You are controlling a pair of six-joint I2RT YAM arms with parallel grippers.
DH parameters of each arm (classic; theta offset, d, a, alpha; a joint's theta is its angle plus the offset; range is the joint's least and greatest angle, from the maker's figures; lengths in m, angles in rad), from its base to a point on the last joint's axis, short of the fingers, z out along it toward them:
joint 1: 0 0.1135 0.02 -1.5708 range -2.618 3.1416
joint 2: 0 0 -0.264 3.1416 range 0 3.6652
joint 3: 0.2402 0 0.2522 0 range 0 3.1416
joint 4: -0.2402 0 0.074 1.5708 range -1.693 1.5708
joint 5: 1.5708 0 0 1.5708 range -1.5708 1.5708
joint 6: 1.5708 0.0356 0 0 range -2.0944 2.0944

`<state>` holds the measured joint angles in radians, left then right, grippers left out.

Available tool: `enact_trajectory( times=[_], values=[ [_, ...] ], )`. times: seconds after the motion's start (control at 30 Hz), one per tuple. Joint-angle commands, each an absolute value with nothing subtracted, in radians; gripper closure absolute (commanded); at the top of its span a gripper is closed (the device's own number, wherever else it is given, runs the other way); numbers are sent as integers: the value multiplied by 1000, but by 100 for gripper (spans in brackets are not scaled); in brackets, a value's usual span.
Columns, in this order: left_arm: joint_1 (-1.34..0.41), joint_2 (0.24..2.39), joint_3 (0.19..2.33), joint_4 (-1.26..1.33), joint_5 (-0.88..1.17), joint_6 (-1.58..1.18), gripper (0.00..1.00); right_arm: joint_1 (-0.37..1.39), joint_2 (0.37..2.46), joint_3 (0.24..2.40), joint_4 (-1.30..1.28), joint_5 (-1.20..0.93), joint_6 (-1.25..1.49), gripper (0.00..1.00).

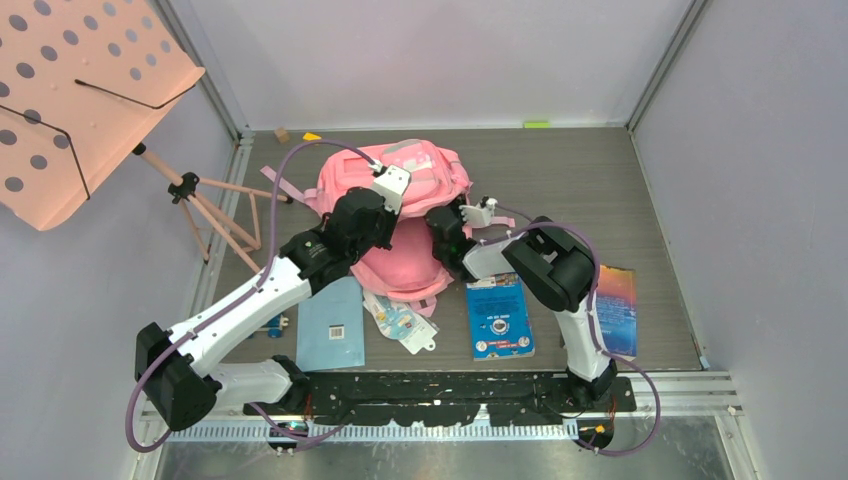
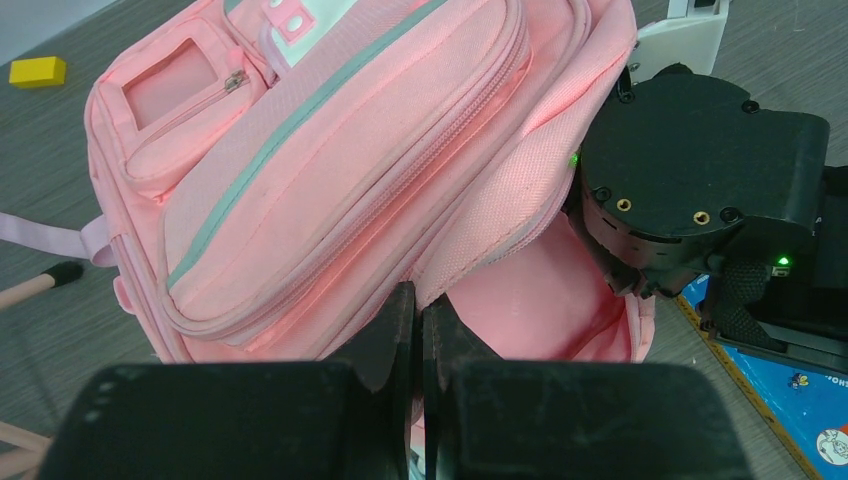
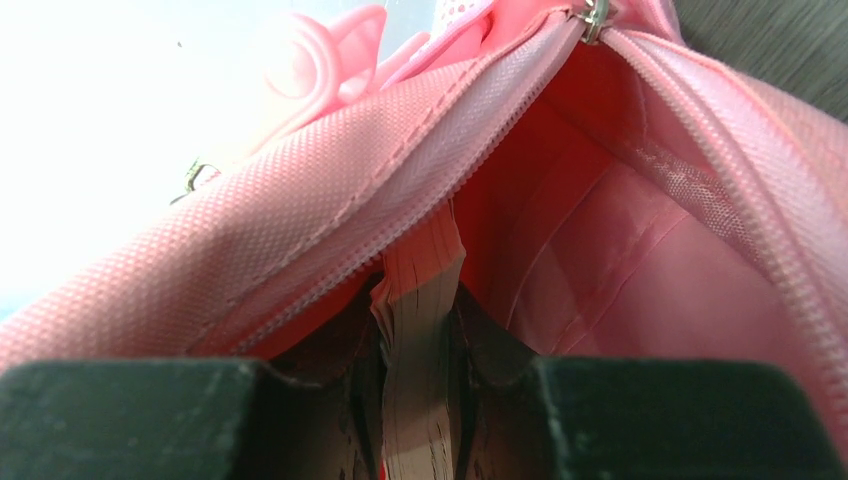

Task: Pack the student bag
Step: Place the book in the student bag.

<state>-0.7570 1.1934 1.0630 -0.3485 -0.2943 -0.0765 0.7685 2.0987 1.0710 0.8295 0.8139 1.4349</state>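
The pink student bag [image 1: 425,185] lies in the middle of the table with its main compartment unzipped. In the left wrist view my left gripper [image 2: 420,300] is shut on the fabric edge of the student bag [image 2: 330,170] at the opening and holds it up. Inside that opening, my right gripper [image 3: 418,305] is shut on a book [image 3: 420,330] whose pale page edges show between the fingers. The bag's pink lining [image 3: 620,270] surrounds it. The right arm's black wrist [image 2: 690,190] sits at the mouth of the bag.
A blue book [image 1: 499,316], a colourful book [image 1: 617,308], a light blue notebook [image 1: 331,324] and a white packet [image 1: 400,320] lie in front of the bag. A salmon music stand [image 1: 80,95] stands at the left. A yellow block [image 1: 312,136] lies at the back.
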Motion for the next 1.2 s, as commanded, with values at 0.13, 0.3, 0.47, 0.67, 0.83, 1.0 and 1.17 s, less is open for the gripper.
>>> enact_trajectory(
  times=[0.13,0.3,0.47,0.67,0.83,1.0,1.17],
  values=[
    [-756,1150,1080,-270,-285,-97,100,768,2071,1110,880,886,1362,71],
    [-756,1150,1080,-272,-285,-95,100,771,2021,1074,815,862,1350,46],
    [-756,1152,1080,-272,-290,-92,100,794,1948,1006,779,863,1302,34],
    [-756,1157,1079,-272,-298,-86,100,815,1832,914,698,824,1280,24],
    [-756,1162,1077,-271,-312,-77,100,841,1719,824,594,754,1260,21],
    [-756,1173,1077,-272,-326,-68,100,861,1557,740,457,692,1204,20],
    [-756,1186,1077,-274,-333,-64,100,857,1392,730,200,629,1096,13]
  ],
)
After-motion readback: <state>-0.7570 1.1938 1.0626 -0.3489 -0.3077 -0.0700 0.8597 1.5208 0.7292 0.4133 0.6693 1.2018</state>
